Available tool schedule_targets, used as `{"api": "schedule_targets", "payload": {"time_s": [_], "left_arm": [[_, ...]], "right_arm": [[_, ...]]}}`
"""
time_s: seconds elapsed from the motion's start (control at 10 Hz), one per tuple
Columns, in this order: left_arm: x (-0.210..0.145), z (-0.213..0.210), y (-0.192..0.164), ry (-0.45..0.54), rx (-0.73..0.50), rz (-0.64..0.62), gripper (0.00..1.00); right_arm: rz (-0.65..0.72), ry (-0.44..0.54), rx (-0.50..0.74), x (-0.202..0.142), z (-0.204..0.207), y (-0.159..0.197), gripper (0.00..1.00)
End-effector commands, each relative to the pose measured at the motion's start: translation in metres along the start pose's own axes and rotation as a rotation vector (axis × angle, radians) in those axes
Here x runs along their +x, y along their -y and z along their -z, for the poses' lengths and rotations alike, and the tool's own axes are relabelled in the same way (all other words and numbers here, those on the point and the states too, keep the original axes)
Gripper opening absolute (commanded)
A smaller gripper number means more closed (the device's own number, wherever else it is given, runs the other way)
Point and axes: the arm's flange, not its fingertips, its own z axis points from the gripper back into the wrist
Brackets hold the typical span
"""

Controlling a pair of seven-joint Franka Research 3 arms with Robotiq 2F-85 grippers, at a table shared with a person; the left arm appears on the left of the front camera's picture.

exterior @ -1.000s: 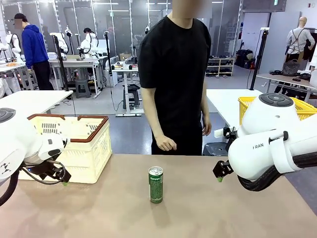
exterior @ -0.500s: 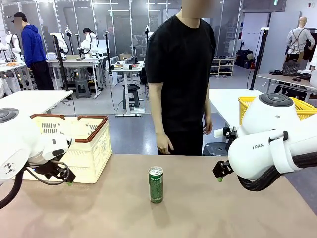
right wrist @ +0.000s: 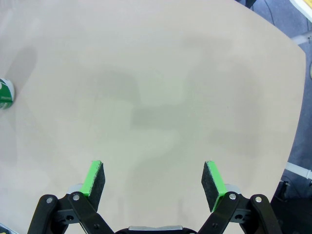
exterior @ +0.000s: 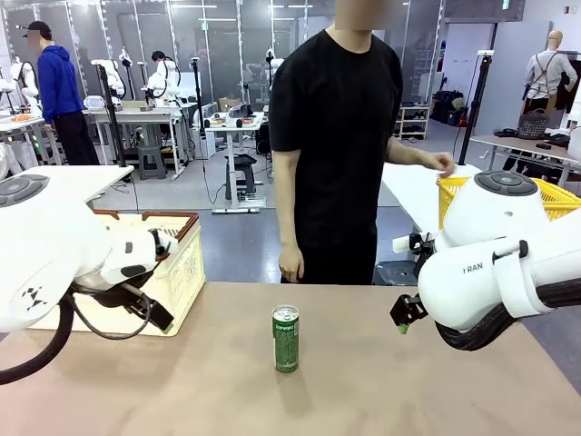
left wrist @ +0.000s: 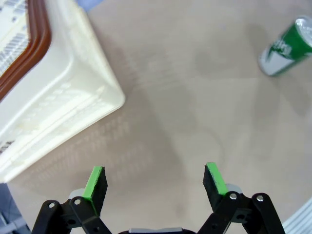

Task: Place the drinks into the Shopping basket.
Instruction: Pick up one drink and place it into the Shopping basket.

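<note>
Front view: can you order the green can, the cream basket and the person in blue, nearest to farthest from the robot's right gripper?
From the right gripper:
1. green can, standing mid-table.
2. Shopping basket, at the table's left side.
3. person in blue, far back in the room.

Green can (exterior: 286, 338): glossy metal. Shopping basket (exterior: 178, 272): smooth cream plastic, brown rim. Table (exterior: 363, 391): matt beige surface.
</note>
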Motion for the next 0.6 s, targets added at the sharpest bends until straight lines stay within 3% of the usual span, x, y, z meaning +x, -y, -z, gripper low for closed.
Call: {"api": "schedule_targets", "payload": {"time_s": [0.0, 0.2, 0.5], "left_arm": [[-0.003, -0.022, 0.012, 0.036, -0.053, 0.108, 1.00], [0.025, -0.032, 0.040, 0.064, -0.133, 0.228, 1.00], [0.069, -0.029, 0.070, 0.091, -0.121, 0.323, 1.00]], "right_arm": [[-0.004, -0.001, 0.004, 0.000, 0.001, -0.001, 1.00], [-0.004, -0.001, 0.004, 0.000, 0.001, -0.001, 1.00], [-0.004, -0.001, 0.004, 0.000, 0.001, -0.001, 1.00]]}}
